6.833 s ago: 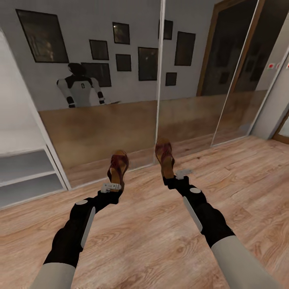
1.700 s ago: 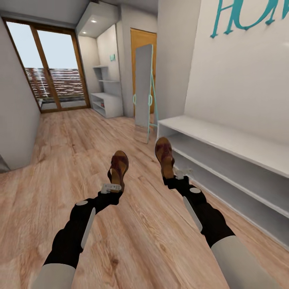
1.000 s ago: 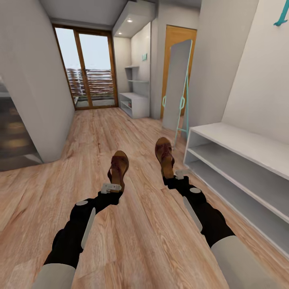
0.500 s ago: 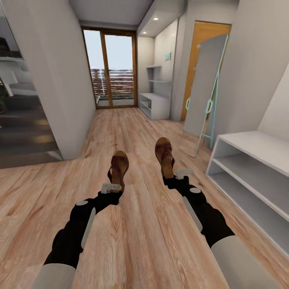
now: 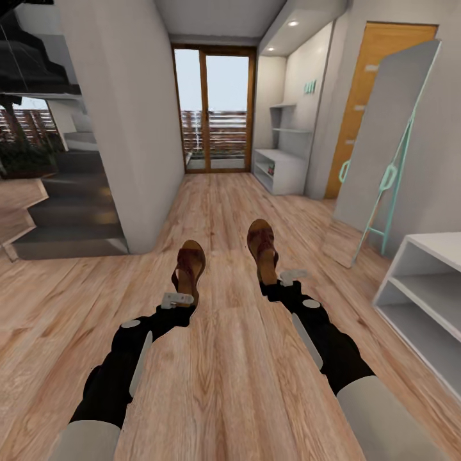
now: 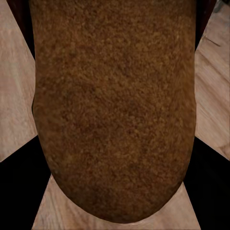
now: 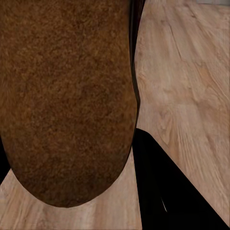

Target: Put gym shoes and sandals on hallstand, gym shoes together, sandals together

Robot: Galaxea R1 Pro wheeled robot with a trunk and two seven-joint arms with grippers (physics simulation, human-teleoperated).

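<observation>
Left gripper [image 5: 177, 299] jaws clenched on heel of brown leather open sandal with tan footbed [image 5: 188, 267], held above light brown wood-plank corridor floor [image 5: 224, 384], toe pointing away from robot. Right gripper [image 5: 286, 280] jaws clenched on heel of second brown sandal [image 5: 262, 248], likewise off floor, to right of first sandal, well apart from it. Pale grey hallstand with stepped wall shelves [image 5: 280, 168] far down corridor, beyond both sandals, beside glass door [image 5: 214, 109]. Plain grey two-shelf unit [image 5: 428, 301] right of second sandal. Tall mirror with teal frame [image 5: 384, 153] leans on wall beyond that unit.

Wrist views: tan footbed close up, [image 6: 115, 105] and [image 7: 67, 96], plank floor beneath.
</observation>
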